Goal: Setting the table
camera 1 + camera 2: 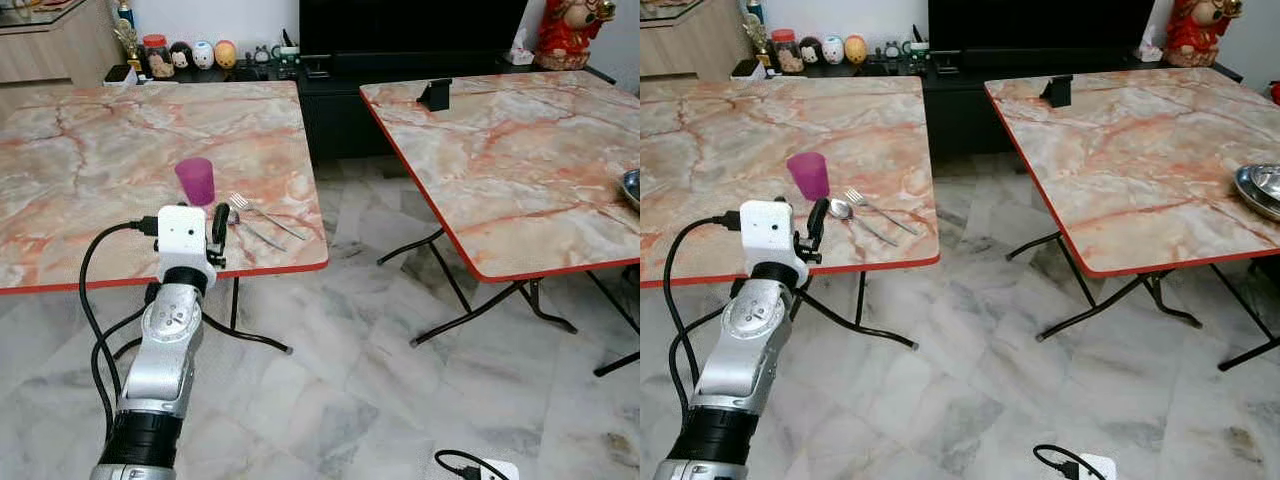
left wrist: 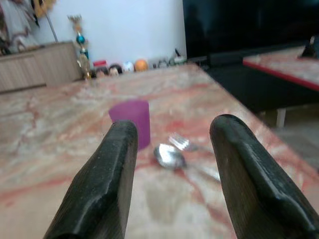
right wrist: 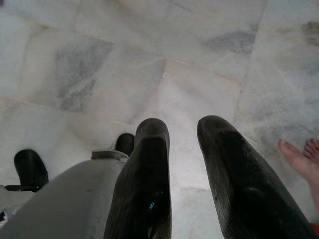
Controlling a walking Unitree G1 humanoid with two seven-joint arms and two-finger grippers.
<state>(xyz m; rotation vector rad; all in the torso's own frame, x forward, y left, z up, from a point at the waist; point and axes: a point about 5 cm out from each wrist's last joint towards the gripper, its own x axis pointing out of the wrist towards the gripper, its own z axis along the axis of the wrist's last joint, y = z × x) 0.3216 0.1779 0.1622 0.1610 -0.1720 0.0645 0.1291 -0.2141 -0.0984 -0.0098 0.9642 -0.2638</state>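
The left gripper [image 2: 172, 164] hovers at the near edge of the left marble tabletop [image 1: 90, 160], its fingers [image 2: 107, 174] spread with nothing between them. Just beyond it lie a spoon [image 2: 169, 156] and a fork [image 1: 265, 216] side by side, with a purple cup [image 1: 195, 180] standing upright just to their left. The right gripper [image 3: 182, 169] hangs over the marble floor [image 3: 75, 64], fingers slightly apart and empty. A person's bare toes [image 3: 301, 162] rest on the floor nearby. A metal plate [image 1: 1260, 187] sits at the right edge of the right tabletop [image 1: 1140, 140].
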